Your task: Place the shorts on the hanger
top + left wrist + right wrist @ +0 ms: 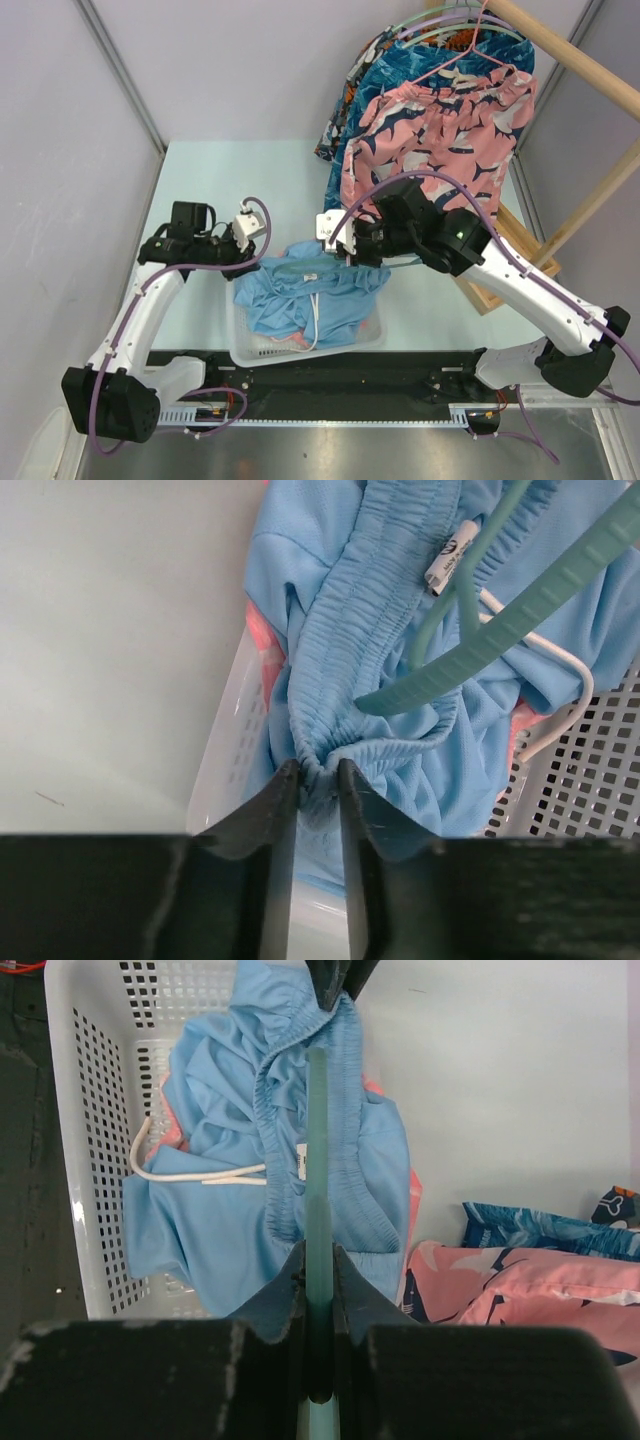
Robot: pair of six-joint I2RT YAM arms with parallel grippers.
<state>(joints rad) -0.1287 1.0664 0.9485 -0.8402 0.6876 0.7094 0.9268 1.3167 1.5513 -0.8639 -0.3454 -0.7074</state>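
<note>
Left hand (pixel 318 770) pinching shorts (pixel 370 580) waistband, right hand (pixel 318 1252) clamping hanger (pixel 317 1140), both grips unclear from above

The left arm (pixel 140 310) rises from its base with the elbow bent and the forearm reaching right. The left gripper (pixel 318 770) has its fingers narrowly apart, pinching a bunched fold of the shorts (pixel 380 580) at the waistband. The right arm (pixel 530 290) extends up and left, wrist pointing left. The right gripper (pixel 318 1255) has its fingers nearly together, clamped on the hanger (pixel 317 1140). The grippers face each other, near but apart.
</note>
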